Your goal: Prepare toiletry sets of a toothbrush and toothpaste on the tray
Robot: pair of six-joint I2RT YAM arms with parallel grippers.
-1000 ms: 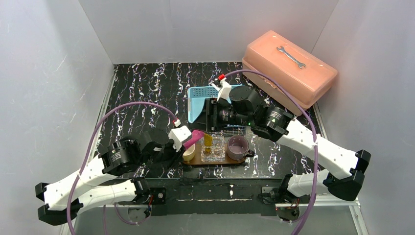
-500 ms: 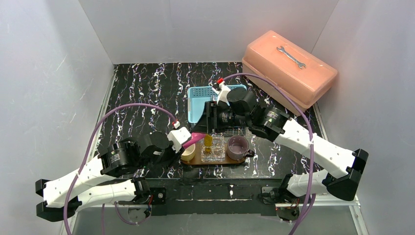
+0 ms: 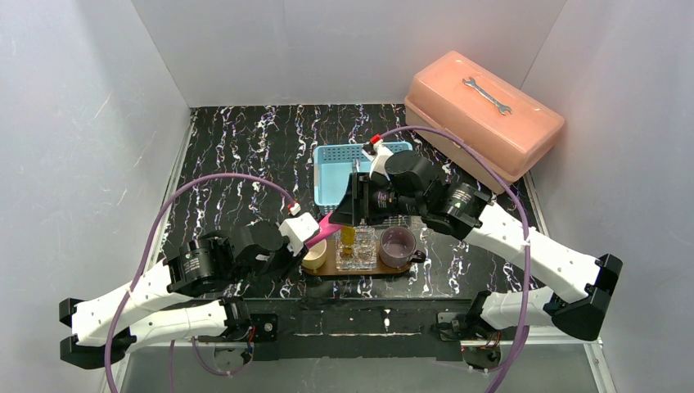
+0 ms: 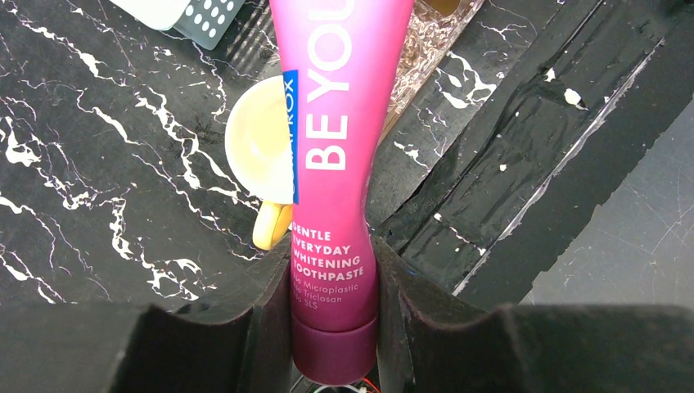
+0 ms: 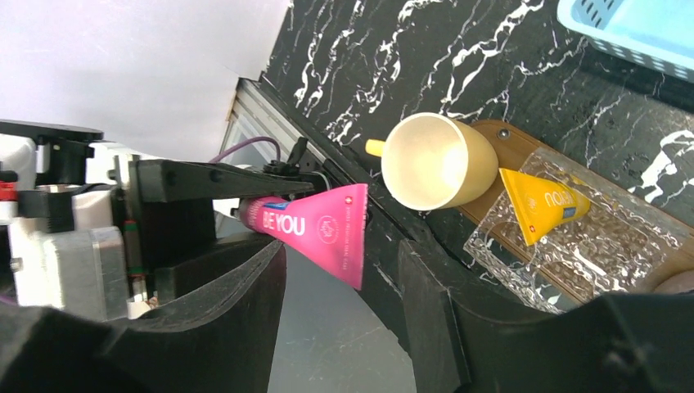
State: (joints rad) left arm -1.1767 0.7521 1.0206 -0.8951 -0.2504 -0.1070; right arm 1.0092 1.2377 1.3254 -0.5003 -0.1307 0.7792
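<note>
Magenta-pink toothpaste tube (image 4: 340, 147) held up by the brown wooden tray's (image 5: 491, 131) left end.
Left gripper (image 4: 334, 274) clamps its cap end; right gripper (image 5: 342, 255) stands spread at the crimped end and should close squarely there before the left releases.

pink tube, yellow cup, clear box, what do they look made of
The pink tube: probably soft plastic laminate with a satin sheen, going by the printed lettering and flat crimped end.
The yellow cup: smooth, fairly matte pale yellow. It could be plastic or glazed ceramic; I cannot tell.
The clear box: transparent with a glittering textured pattern. It could be moulded plastic or glass.
</note>
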